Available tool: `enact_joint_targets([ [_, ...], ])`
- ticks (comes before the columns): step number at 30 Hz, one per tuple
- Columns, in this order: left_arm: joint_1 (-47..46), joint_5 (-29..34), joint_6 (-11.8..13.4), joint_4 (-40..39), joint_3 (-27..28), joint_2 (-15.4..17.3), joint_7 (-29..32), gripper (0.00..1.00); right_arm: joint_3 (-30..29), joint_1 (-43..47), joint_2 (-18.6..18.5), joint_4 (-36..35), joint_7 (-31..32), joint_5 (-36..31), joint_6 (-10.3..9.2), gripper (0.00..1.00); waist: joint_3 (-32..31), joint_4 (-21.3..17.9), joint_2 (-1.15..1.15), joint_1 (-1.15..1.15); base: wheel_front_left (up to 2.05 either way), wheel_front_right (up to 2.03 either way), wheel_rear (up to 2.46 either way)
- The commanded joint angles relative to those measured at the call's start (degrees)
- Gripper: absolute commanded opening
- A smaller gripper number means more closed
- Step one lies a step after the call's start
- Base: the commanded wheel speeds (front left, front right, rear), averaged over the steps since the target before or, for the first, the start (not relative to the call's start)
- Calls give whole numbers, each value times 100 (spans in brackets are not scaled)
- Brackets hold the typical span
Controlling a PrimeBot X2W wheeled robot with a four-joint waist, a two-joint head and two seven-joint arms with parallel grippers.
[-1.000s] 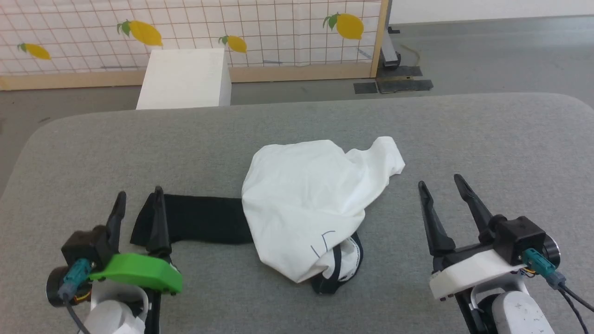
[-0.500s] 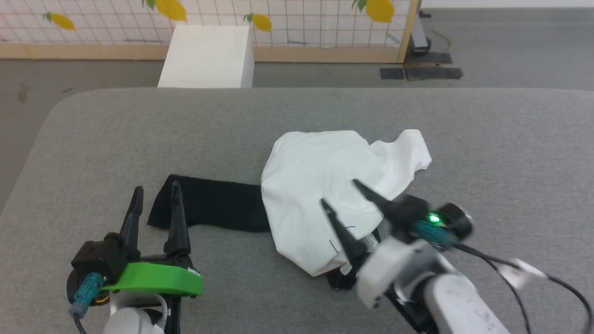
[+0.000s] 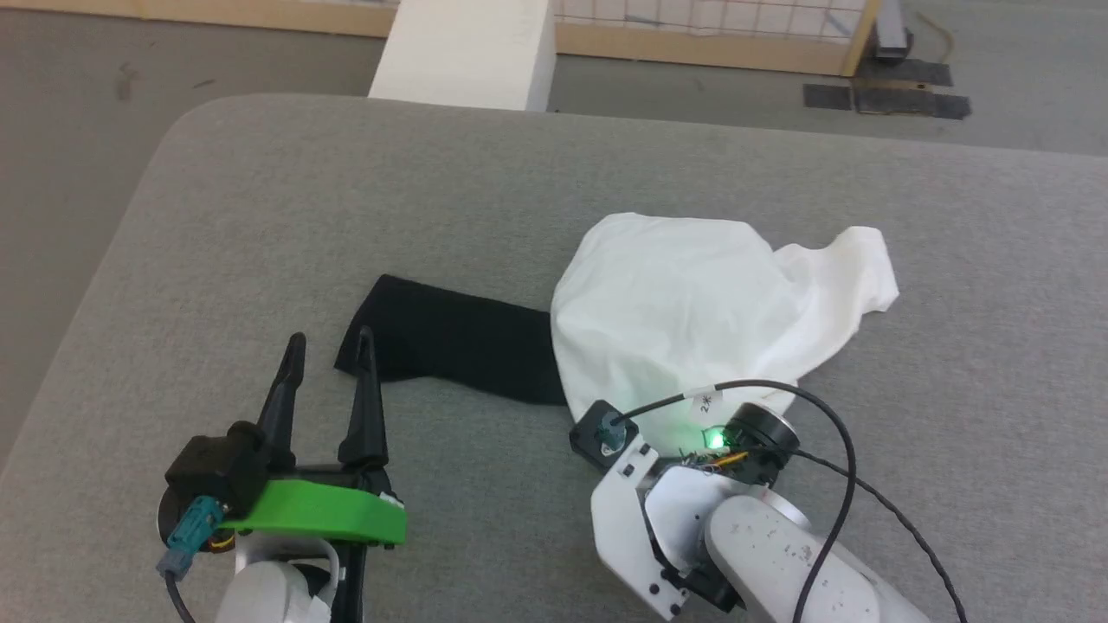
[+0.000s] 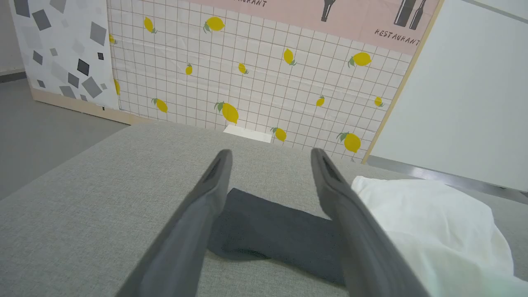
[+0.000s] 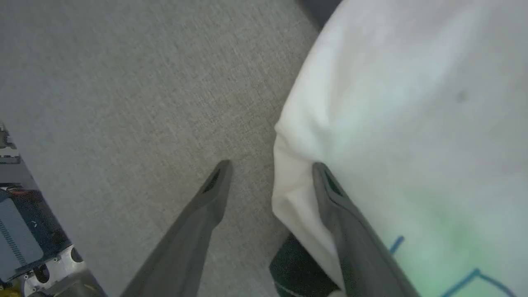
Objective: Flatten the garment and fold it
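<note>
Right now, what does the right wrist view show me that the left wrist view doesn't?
Right wrist view: the open right tool straddling the white edge of the garment, one finger over fabric, one over the grey surface; blue printed lines; a dark part tucked beneath. Left wrist view: the open left tool framing the black sleeve; the lemon-patterned wall. Both: the white body lying bunched on that grey surface.

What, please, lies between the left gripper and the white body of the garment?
The black sleeve lies there, flat on the grey surface, reaching from beside the left gripper to the white body. The head view shows this.
</note>
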Motion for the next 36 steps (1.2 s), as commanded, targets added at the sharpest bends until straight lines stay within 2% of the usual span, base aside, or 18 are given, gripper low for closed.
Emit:
enact_joint_targets([
  [1,-105,-57,10,22,-34,-22,-27,100,12,-33,-28,83,67,-51,-9,100,73,145,0,0,0,0,0],
  [2,-106,-79,25,29,-60,-23,-27,100,23,-33,-42,151,115,-70,-9,65,70,162,0,0,0,0,0],
  [3,-104,-94,38,37,-80,-23,-27,100,42,-35,-51,192,131,-76,-9,21,64,172,0,0,0,0,0],
  [4,-96,-109,54,46,-102,-23,-27,100,48,-41,-57,211,90,-66,-9,0,49,178,0,0,0,0,0],
  [8,-30,-101,107,55,-102,-24,-27,100,-173,-73,-23,50,-370,84,-9,0,-51,90,0,0,0,0,0],
  [11,20,-56,119,71,-61,-24,-27,100,-572,-71,22,-313,-813,232,-9,0,-150,-31,0,0,0,0,0],
  [15,41,30,80,61,22,-24,-27,100,-1527,39,58,-1036,-1220,247,-9,0,-244,-224,0,0,0,0,0],
  [21,46,105,58,16,73,-24,-27,100,-3430,656,89,-2015,-1467,4,-9,0,-269,-475,0,0,0,0,0],
  [24,30,110,55,-3,83,-24,-27,100,-3977,976,98,-2277,-1671,-84,-9,0,-240,-531,0,0,0,0,0],
  [25,19,111,48,-9,84,-24,-27,100,-3990,1087,99,-2344,-1758,-81,-9,7,-221,-542,0,0,0,0,0],
  [26,9,113,41,-10,86,-24,-27,100,-3909,1172,100,-2389,-1817,-60,-9,62,-211,-548,0,0,0,0,0],
  [27,-1,115,37,-11,81,-24,-27,100,-3749,1257,101,-2442,-1891,1,-9,100,-197,-552,0,0,0,0,0],
  [32,-66,95,26,-8,24,-24,-27,100,-2542,1435,102,-2535,-2070,195,-9,100,-107,-481,0,0,0,0,0],
  [36,-136,35,34,-9,-21,-25,-27,100,-1417,1296,103,-2220,-1956,239,-9,100,20,-341,0,0,0,0,0],
])
